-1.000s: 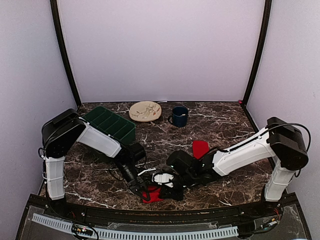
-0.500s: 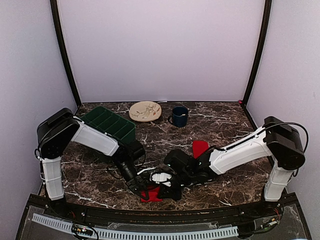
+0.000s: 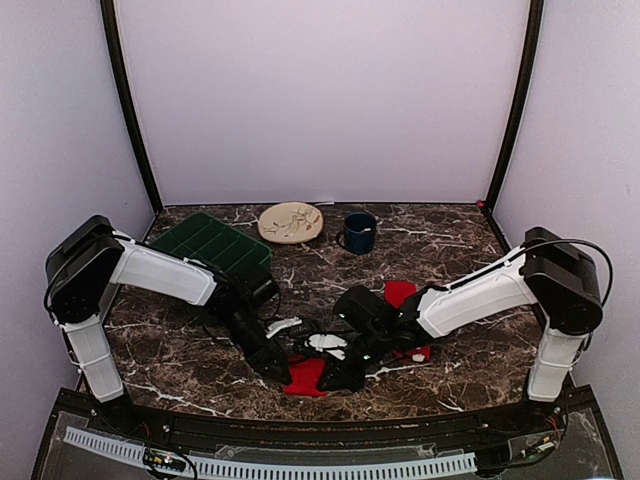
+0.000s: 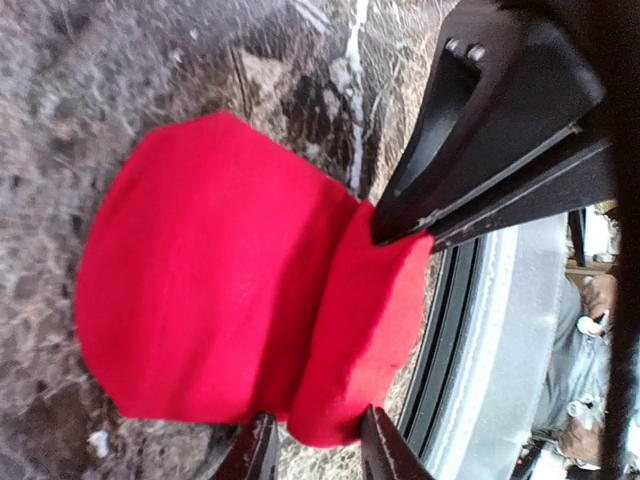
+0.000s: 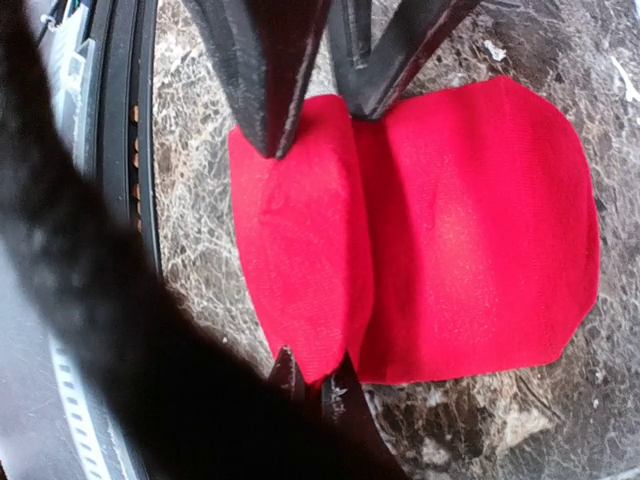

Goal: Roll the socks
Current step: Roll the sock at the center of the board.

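Near sock at table front edge, one end rolled over. Left gripper: jaws spread, straddling roll's end. Right gripper: jaws pressed together, pinching roll's opposite end. Second sock farther back, right of centre.

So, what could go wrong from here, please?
The red fabric sock has only one loose turn; with the left gripper open around it, only the shut right gripper pins it, so it may unroll. Both grippers crowd that roll and could collide. It lies by the table's front edge and could be pushed off.
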Robot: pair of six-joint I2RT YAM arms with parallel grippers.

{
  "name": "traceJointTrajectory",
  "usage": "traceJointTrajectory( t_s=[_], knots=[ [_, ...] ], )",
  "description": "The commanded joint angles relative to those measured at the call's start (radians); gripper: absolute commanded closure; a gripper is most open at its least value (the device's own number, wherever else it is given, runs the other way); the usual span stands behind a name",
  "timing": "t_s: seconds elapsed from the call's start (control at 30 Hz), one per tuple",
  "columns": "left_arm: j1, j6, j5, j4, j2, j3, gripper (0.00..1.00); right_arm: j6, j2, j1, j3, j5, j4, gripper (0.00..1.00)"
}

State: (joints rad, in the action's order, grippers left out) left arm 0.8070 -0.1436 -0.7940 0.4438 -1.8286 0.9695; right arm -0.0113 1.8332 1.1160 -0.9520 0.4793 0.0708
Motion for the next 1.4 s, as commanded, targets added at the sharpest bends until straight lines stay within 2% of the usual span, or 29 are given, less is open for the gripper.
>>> traceJointTrajectory(
  t_s=[0.0,0.33,0.5,0.9,1.07,1.2,1.37],
  knots=[
    [-0.011,0.026,0.090,-0.049,0.080,-0.020,0.69,-0.030,0.028,-0.014,-0.029,0.071,0.034,1.00],
    [-0.034,0.054,0.189,-0.051,0.068,-0.020,0.64,-0.061,0.006,-0.033,-0.003,0.083,0.007,1.00],
    [-0.034,0.053,0.298,-0.022,0.066,-0.014,0.63,-0.065,0.019,-0.039,-0.003,0.104,0.000,1.00],
    [-0.037,0.138,0.576,-0.180,0.317,-0.130,0.59,-0.079,0.041,-0.057,-0.033,0.174,0.043,1.00],
    [-0.031,0.191,0.562,-0.320,0.439,-0.230,0.59,-0.084,0.066,-0.062,-0.070,0.214,0.082,1.00],
    [0.036,0.176,0.571,-0.436,0.536,-0.312,0.58,-0.089,0.094,-0.069,-0.108,0.237,0.122,1.00],
    [0.146,0.143,0.610,-0.455,0.568,-0.356,0.57,-0.102,0.132,-0.080,-0.151,0.284,0.167,1.00]
  ],
)
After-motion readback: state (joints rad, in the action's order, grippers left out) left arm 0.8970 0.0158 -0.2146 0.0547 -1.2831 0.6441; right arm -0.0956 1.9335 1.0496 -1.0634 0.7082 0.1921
